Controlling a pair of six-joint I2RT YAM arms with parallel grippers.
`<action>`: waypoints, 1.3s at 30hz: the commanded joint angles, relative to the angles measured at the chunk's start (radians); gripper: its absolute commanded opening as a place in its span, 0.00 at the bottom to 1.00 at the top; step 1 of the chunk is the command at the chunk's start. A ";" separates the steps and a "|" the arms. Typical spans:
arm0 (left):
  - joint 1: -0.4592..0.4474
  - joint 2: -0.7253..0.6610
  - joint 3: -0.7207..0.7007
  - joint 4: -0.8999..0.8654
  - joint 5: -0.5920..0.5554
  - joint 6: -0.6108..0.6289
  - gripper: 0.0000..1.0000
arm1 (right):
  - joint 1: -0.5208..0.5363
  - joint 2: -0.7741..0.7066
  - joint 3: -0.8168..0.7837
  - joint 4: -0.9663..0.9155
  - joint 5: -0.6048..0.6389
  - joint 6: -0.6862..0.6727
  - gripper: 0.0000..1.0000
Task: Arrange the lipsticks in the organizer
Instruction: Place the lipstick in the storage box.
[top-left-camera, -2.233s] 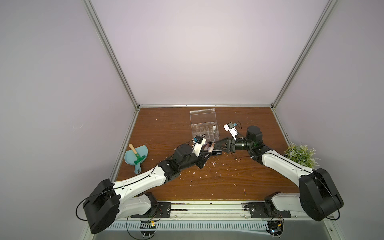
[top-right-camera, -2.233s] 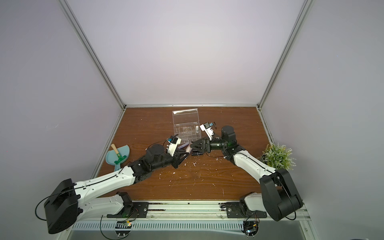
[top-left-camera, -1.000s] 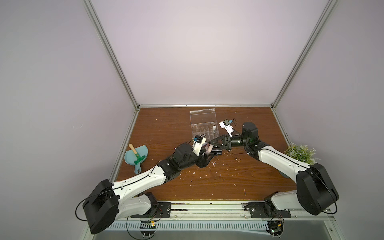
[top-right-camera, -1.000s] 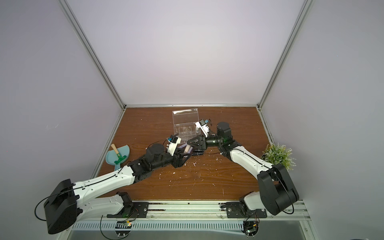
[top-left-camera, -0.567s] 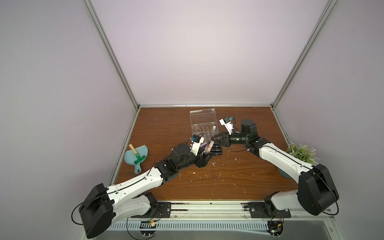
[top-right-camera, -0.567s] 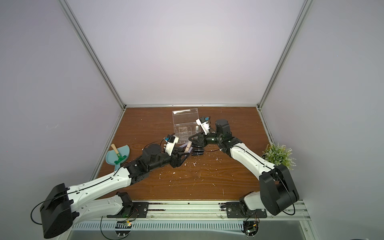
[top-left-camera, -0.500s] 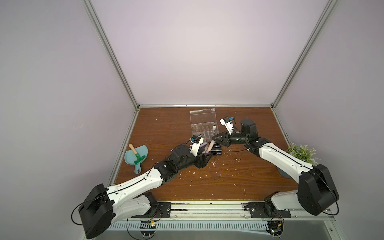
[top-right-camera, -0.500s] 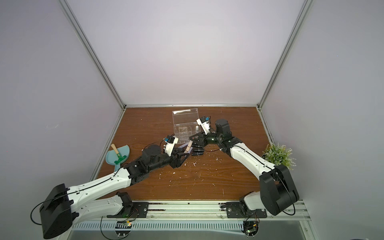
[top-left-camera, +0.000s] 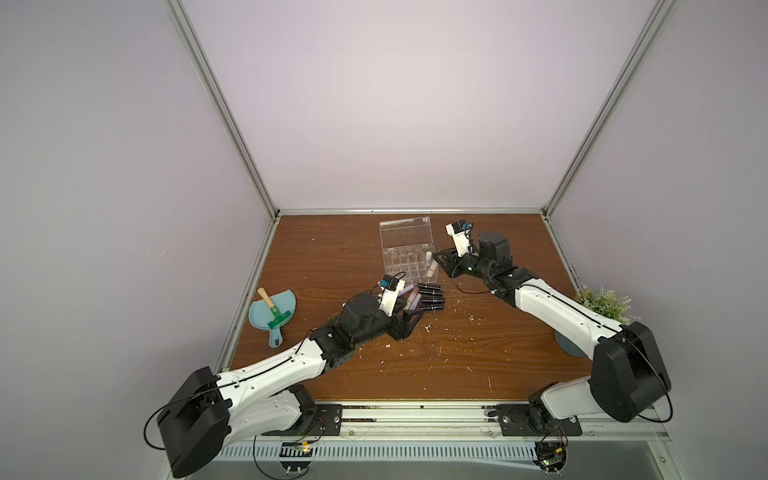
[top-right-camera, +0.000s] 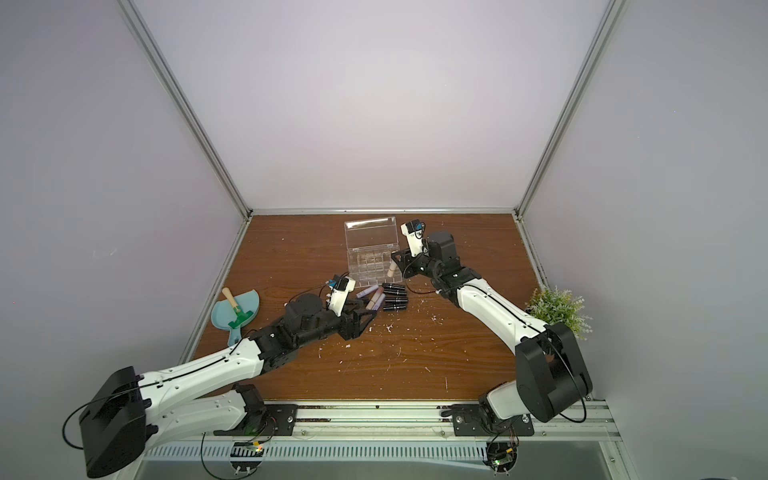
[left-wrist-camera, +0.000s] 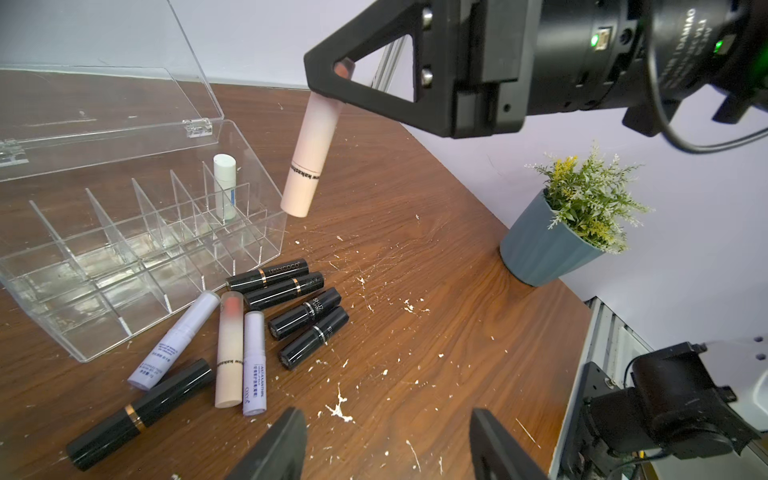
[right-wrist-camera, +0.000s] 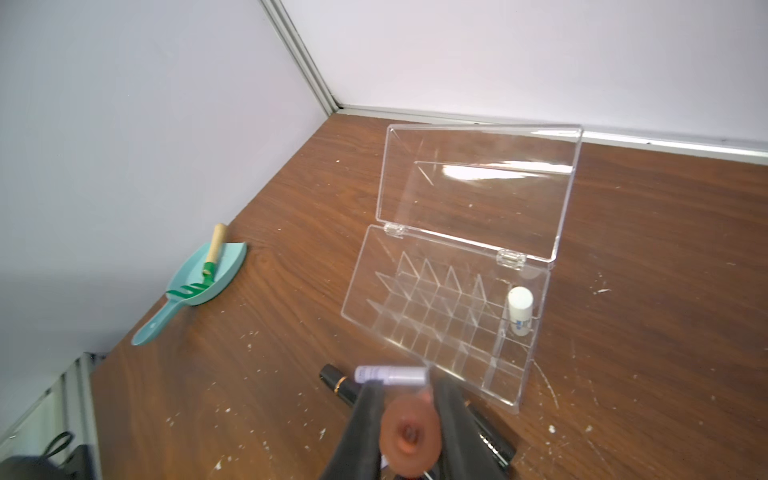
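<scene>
Lipsticks (left-wrist-camera: 254, 361) lie on a white-flecked wooden table (left-wrist-camera: 436, 291).

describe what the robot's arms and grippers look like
The left arm and right arm are white shells with black joints and bulky black shoulder housings; thin black cables loop alongside. A small white camera block sits at each wrist. The left gripper and right gripper are matte black, with open triangular-frame fingers.
</scene>
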 joint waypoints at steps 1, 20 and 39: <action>0.008 -0.012 -0.020 0.024 -0.007 -0.013 0.67 | 0.023 0.019 0.050 0.075 0.136 -0.070 0.20; 0.017 0.009 -0.103 0.078 -0.069 -0.020 0.66 | 0.095 0.202 0.147 0.228 0.292 -0.151 0.21; 0.032 0.143 -0.089 0.198 -0.116 -0.018 0.66 | 0.094 0.310 0.172 0.302 0.322 -0.206 0.20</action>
